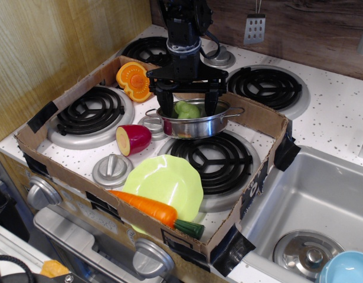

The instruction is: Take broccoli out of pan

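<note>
The broccoli (187, 109), a small pale lime-green lump, lies inside the pan (199, 126), a shallow shiny steel pot with wire loop handles on the stove. My black gripper (188, 105) hangs straight down over the pan. It is open, with one finger on each side of the broccoli and both fingertips (166, 109) down inside the pan's rim. I cannot tell if the fingers touch the broccoli.
A lime-green plate (164, 184) with an orange carrot (147, 206) lies in front. A red fruit half (133, 139) and an orange half (135, 81) lie to the left. A cardboard wall (259, 118) rings the stove. A sink (314, 200) is at the right.
</note>
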Robot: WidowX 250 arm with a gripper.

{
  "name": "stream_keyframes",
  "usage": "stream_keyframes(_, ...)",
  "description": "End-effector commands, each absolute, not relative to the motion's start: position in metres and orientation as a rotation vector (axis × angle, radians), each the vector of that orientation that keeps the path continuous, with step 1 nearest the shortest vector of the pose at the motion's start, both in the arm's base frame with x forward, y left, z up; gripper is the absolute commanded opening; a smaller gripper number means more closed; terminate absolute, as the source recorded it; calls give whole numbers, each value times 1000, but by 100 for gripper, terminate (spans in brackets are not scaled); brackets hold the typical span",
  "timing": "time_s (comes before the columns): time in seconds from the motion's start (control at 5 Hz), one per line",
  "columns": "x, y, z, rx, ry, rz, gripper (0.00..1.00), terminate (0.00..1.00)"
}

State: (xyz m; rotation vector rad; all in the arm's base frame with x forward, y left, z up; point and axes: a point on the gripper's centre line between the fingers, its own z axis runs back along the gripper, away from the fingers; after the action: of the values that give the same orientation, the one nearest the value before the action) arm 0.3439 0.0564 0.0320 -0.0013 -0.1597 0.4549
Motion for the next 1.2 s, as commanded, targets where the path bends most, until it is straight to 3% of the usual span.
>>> stream_keyframes(0.0,347,56,31,-27,-194,461,100,0)
stream_keyframes(0.4,346,53,27,-41,-190,481,100,0)
stream_keyframes(0.6,345,52,27,-48,-186,493,0,0)
stream_keyframes(1.0,346,53,38,-47,-182,481,0,0)
